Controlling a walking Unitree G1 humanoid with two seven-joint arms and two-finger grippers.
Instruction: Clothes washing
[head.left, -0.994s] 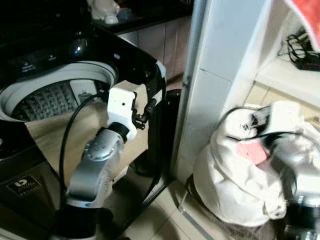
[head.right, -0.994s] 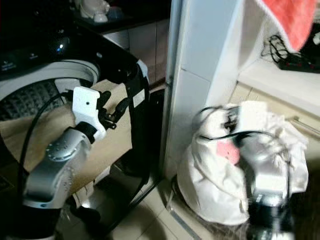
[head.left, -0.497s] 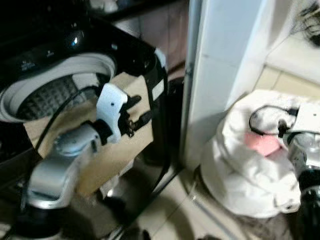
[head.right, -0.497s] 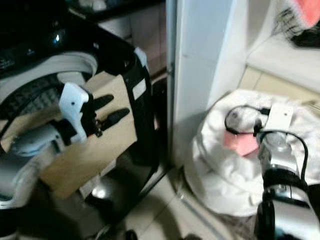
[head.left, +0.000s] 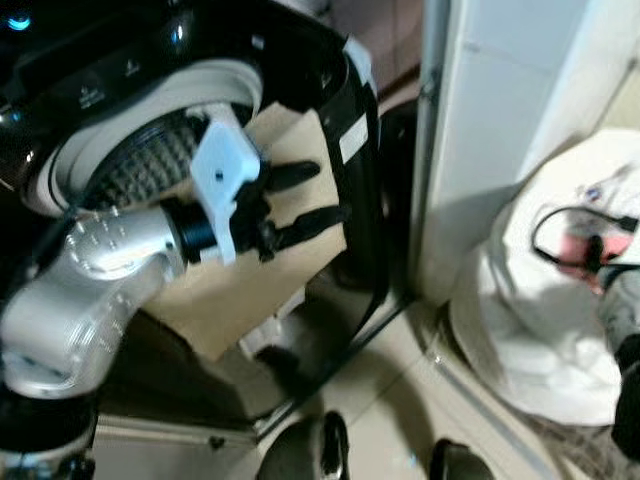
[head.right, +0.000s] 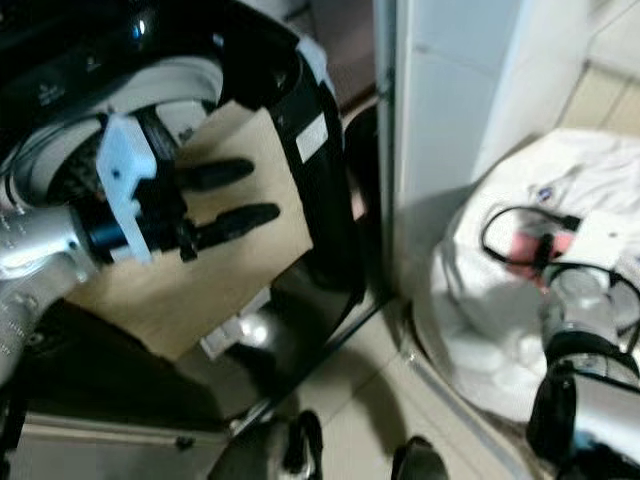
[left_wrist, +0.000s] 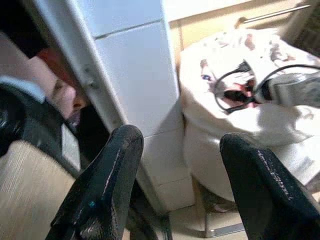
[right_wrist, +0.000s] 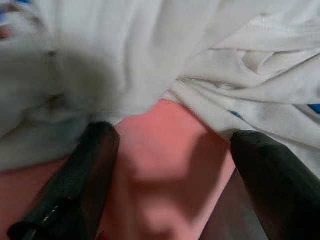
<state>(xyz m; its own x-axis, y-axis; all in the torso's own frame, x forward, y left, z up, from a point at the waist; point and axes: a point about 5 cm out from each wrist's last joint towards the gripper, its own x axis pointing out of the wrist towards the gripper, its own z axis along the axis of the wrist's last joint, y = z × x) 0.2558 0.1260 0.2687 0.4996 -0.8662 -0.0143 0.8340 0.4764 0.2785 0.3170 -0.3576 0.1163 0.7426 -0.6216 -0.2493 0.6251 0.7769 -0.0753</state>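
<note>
Two black fingers of the left gripper (head.left: 318, 193) stand apart with nothing between them in the left eye view, held over the tan cardboard sheet that leans at the washing machine's rim and front. The fingers point toward the white wall panel (head.left: 490, 110) on the robot's right, their long axis roughly level. The machine's open drum (head.left: 140, 165) lies behind the wrist. On a low metal-framed seat, beyond the panel, sits a white bag of laundry (head.left: 540, 320) with a pink garment (head.left: 580, 250) near its top; a black cable (head.left: 570, 225) loops over it.

In the right eye view the right gripper's white wrist block (head.right: 610, 235) sits on top of the bag, beside the pink garment (head.right: 525, 245), with the silver arm rising toward the camera.

The left wrist view looks along its two separated fingers (left_wrist: 105, 185) toward the white panel and the laundry bag (left_wrist: 240, 115) behind it, with the right arm lying across the bag's top.

In the right wrist view the jaws are spread wide, one finger (right_wrist: 75, 185) on each side of the pink garment (right_wrist: 165, 170), tips close against it but not closed on it. White folds (right_wrist: 165, 50) surround the pink patch.
</note>
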